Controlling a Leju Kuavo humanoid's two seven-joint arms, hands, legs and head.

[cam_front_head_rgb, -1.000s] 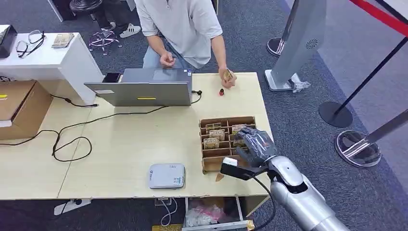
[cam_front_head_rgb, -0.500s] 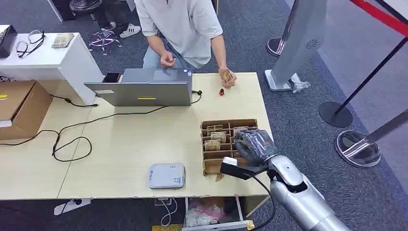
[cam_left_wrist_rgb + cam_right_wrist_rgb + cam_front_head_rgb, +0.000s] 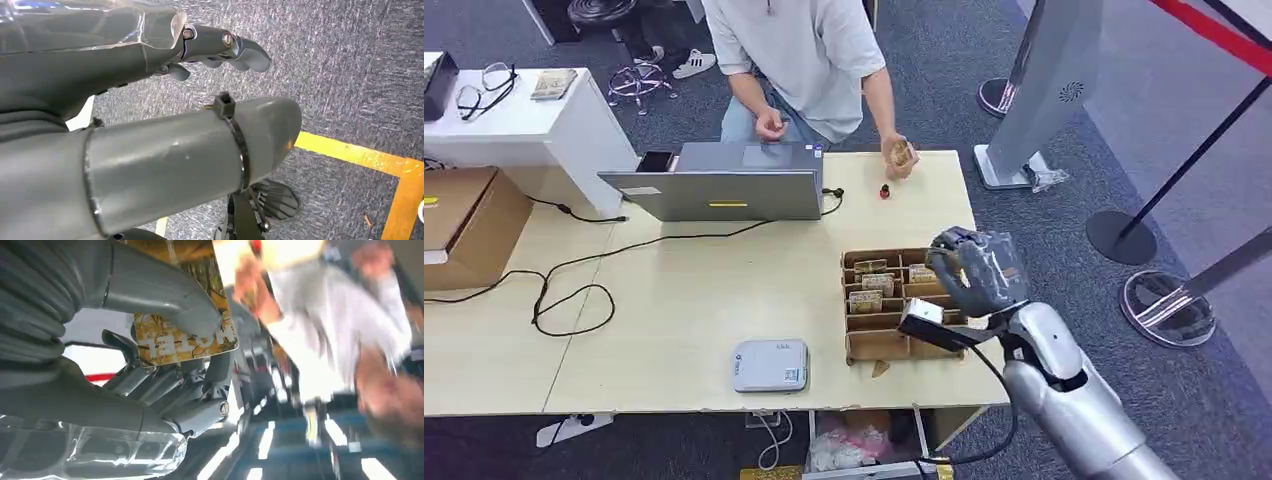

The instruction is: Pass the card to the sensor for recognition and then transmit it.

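Note:
My right hand (image 3: pixel 979 270) hovers above the right side of the cardboard card box (image 3: pixel 856 345), palm turned away from the head camera. In the right wrist view the thumb (image 3: pixel 165 300) and the fingers (image 3: pixel 170 390) pinch a yellow-brown patterned card (image 3: pixel 185 337). The white-grey sensor pad (image 3: pixel 769 365) lies flat near the table's front edge, left of the box. More cards (image 3: pixel 864 297) stand in the box's slots. My left hand (image 3: pixel 220 45) hangs over grey carpet, fingers loose, holding nothing.
A person sits across the table with a card in one hand (image 3: pixel 898 157) by the far right corner. A grey laptop (image 3: pixel 724 190), black cables (image 3: pixel 574 290) and a small red object (image 3: pixel 885 191) lie on the table (image 3: pixel 674 300). Stanchion bases (image 3: pixel 1169 305) stand to the right.
My right hand has lifted out of the card box and moved up and slightly right, with the card in its fingers. The person's hand has risen a little off the table.

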